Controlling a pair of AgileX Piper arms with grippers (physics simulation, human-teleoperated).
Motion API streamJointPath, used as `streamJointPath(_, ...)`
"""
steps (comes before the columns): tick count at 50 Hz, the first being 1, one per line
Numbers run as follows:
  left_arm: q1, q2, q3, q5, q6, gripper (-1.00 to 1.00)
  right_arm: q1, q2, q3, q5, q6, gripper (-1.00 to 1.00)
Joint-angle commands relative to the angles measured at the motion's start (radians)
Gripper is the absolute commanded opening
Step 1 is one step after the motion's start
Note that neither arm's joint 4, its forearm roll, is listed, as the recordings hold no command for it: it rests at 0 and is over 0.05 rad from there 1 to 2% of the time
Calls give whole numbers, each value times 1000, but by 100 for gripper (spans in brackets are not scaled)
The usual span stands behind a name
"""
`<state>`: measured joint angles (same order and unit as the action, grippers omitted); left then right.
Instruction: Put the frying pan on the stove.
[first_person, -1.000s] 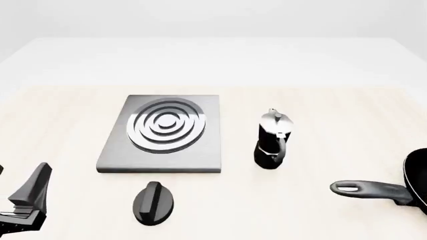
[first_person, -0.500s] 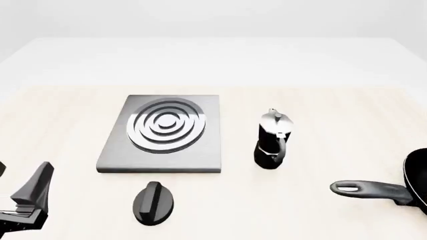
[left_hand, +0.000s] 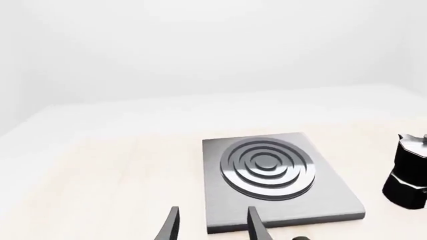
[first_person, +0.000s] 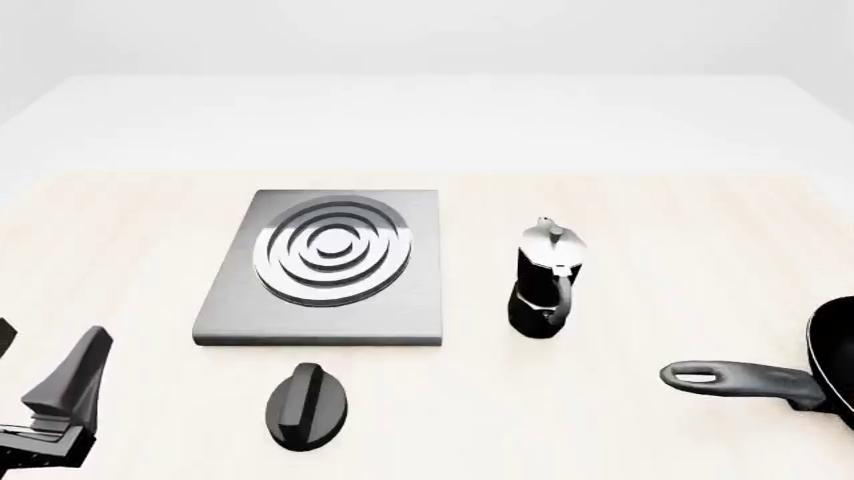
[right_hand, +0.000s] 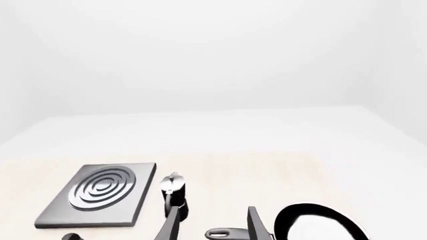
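The frying pan (first_person: 747, 380) lies at the table's near right, its black bowl cut by the front view's edge and its long handle pointing left. In the right wrist view the frying pan (right_hand: 319, 223) lies just beyond my right gripper (right_hand: 213, 230), which is open and holds nothing. The handle end shows between its fingers, farther away. The stove (first_person: 327, 265) is a grey slab with silver rings, left of centre. My left gripper (first_person: 38, 368) hangs open at the near left corner. In its wrist view, the left gripper (left_hand: 212, 230) points at the stove (left_hand: 267, 170).
A black-and-silver moka pot (first_person: 545, 280) stands between stove and pan; it also shows as the moka pot (right_hand: 175, 196) and the moka pot (left_hand: 408, 172). A black oval knob (first_person: 307, 405) lies in front of the stove's near edge.
My left gripper has edged slightly to the right in the front view. The pan, stove, pot and knob have not moved.
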<state>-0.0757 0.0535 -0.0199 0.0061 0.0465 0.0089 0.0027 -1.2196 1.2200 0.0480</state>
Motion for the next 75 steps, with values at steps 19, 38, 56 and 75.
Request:
streamJointPath(19, -98, 336, -96, -267, 8, 100, 34, -3, -3, 0, -42, 100)
streamJointPath(38, -246, 714, -247, -485, 49, 100, 37, -3, 2, 0, -25, 100)
streamJointPath(56, -400, 997, -458, -554, 105, 100, 40, -3, 7, 0, -6, 100)
streamJointPath(75, -510, 1251, -734, -534, 159, 100, 37, -3, 11, 0, 11, 100)
